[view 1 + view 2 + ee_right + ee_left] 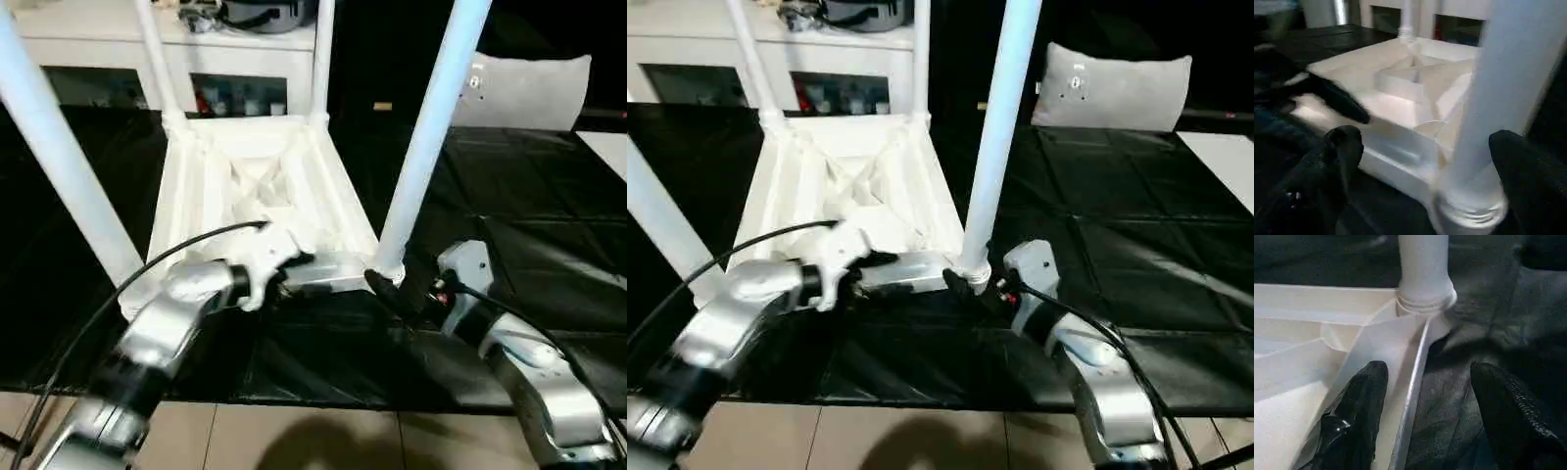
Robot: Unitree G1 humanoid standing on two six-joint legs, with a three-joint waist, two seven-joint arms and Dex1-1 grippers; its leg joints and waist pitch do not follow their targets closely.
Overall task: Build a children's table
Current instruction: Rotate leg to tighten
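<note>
now both legs fill near sockets; left gripper (pixel 1425 416) and right gripper (pixel 1422 181) gape wide.

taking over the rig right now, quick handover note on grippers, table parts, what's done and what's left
Left gripper: open, fingers astride the near rim of the table top.
Right gripper: open, fingers either side of the near right leg at its socket, not clamped.
Table top lies upside down on the black mat.
Done: four legs stand in the corner sockets.
Left: check each leg is tight, then turn the table upright.
</note>
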